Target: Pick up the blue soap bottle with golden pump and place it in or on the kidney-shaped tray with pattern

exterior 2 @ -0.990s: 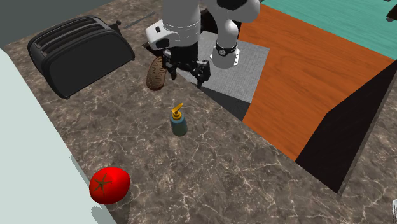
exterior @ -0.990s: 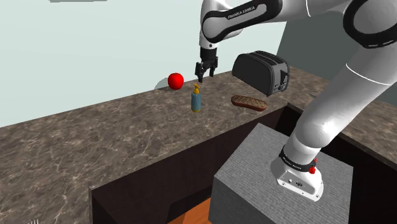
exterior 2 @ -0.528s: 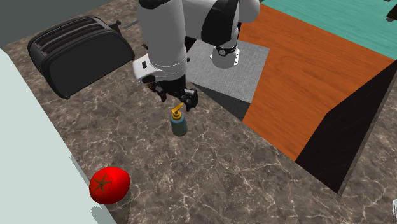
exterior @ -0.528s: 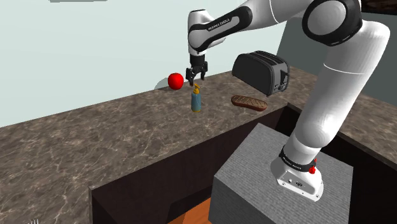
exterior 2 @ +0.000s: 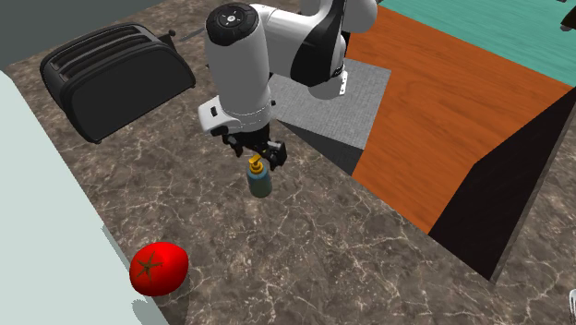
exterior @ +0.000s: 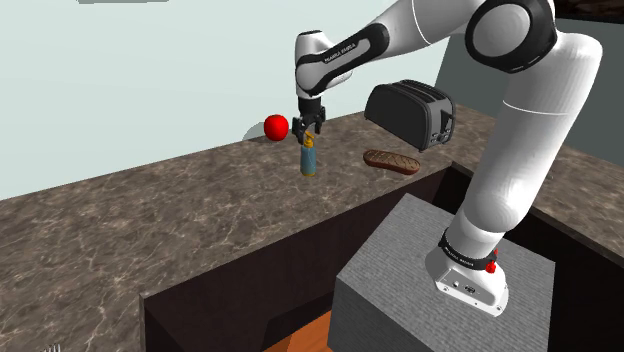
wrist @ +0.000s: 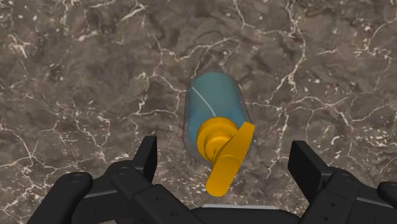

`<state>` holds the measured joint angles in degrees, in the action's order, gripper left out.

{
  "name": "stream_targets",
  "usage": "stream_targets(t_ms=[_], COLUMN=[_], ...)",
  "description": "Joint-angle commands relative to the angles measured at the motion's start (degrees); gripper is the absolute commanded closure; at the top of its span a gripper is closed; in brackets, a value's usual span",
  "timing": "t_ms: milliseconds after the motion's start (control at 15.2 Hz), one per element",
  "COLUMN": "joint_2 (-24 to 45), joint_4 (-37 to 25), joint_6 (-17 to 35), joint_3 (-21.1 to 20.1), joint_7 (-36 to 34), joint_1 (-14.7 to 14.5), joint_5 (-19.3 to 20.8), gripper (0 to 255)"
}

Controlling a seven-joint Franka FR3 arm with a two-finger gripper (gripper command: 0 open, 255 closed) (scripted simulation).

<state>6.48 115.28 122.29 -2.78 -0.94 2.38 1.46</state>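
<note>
Within the last second the gripper (wrist: 223, 149) is brought from the toaster's (exterior: 408, 113) side down over the blue soap bottle (exterior: 309, 160), which is seen upright, apart from the toaster. The fingers (wrist: 144, 159) are spread astride its golden pump (wrist: 228, 164), nothing grasped; closing is judged due.

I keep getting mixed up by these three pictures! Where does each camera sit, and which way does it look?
Shoulder view: beside and a bit behind the stand, looking down along the counter at the soap bottle, toaster and tomato; the white arm shows.
Second exterior view: high on the counter's wall side, facing the stand; arm and gripper show.
Wrist view: on the hand, looking down onto the soap bottle; both open black fingers show.
Shared: all three see the soap bottle under the gripper.
</note>
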Motion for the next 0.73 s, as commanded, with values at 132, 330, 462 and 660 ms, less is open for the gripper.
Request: stream_targets(t_ms=[132,330,462,660], joint_2=[0.2,0.2,0.2,0.1], joint_4=[0.1,0.1,0.1,0.1], joint_6=[0.3,0.3,0.3,0.3], joint_3=[0.0,0.0,0.0,0.0], joint_7=[0.0,0.0,0.0,0.0], joint_1=[0.0,0.0,0.0,0.0], joint_5=[0.0,0.0,0.0,0.0], gripper=[0,0,255,255])
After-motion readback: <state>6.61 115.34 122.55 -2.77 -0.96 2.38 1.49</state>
